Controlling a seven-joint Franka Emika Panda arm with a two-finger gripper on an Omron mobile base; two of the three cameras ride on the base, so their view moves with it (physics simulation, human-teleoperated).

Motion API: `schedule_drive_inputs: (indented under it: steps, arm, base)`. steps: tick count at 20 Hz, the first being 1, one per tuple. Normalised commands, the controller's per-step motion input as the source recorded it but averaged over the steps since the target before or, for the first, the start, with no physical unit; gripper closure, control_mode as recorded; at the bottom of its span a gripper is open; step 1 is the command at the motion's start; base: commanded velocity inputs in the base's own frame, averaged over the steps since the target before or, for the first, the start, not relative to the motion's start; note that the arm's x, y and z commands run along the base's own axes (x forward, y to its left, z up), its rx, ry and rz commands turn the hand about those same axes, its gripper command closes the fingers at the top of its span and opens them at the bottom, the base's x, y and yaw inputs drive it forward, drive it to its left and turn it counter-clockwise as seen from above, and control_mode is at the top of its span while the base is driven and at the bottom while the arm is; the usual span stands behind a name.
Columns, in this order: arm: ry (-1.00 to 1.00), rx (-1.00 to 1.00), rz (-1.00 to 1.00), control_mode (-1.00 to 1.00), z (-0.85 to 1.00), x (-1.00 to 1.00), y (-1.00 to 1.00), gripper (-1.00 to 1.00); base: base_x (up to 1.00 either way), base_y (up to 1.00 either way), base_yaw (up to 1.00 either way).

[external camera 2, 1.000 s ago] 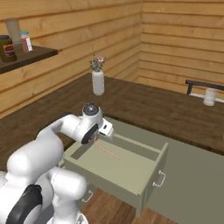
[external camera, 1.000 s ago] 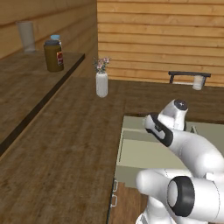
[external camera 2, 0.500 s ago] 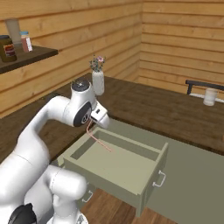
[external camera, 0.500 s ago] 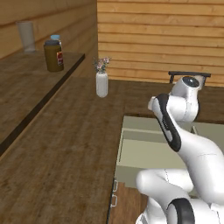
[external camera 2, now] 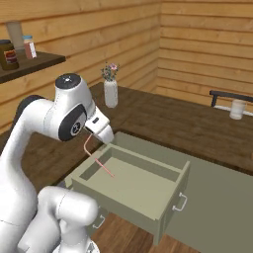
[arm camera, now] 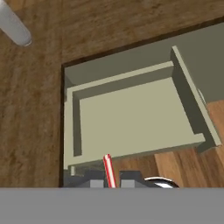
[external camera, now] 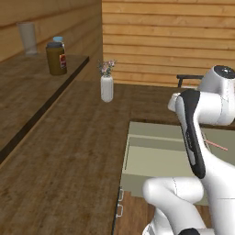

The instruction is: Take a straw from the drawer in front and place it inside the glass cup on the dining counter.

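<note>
The pink straw [arm camera: 107,168] stands between my two finger tips, and my gripper [arm camera: 109,181] is shut on it. From the right base view the straw [external camera 2: 104,167] slants down from the gripper [external camera 2: 106,139], which hangs above the left end of the open sage-green drawer [external camera 2: 128,210]. In the left base view a short piece of the straw [external camera: 215,146] pokes out from behind my forearm, over the drawer [external camera: 151,153]. The drawer's bare floor [arm camera: 131,113] lies under the hand. The small whitish glass cup [external camera 2: 237,108] stands far right beside a dark chair back.
A white vase with flowers [external camera 2: 110,93] stands on the wooden worktop behind the drawer. On the high wooden shelf [external camera: 27,92] at the left sit a brown jar [external camera: 56,58] and a tall grey glass [external camera: 27,37]. Wood-plank walls close the back.
The gripper went from low inside the drawer to well above it, lifting the straw off the drawer floor; the arm has straightened upward.
</note>
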Motion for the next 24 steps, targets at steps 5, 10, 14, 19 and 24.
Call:
schedule_drive_inputs:
  steps: [5, 10, 14, 19, 24]
  arm:
    - [0.05, 0.0, 0.0, -1.0, 0.17, -0.72, 0.0, 1.0]
    - [0.0, 0.0, 0.0, 1.0, 0.0, -0.49, 0.0, 1.0]
    - [0.0, 0.0, 0.0, 1.0, 0.0, 0.0, 0.0, 1.0]
    - [0.0, 0.0, 0.0, 1.0, 0.0, 0.0, 0.0, 1.0]
    - [0.0, 0.0, 0.0, 1.0, 0.0, 0.0, 0.0, 1.0]
  base:
    - [0.0, 0.0, 0.0]
    - [-0.4, 0.0, -0.01]
    - [-1.0, -0.24, -0.06]
    - [-0.83, -0.91, -0.29]
    - [-0.11, -1.0, -0.42]
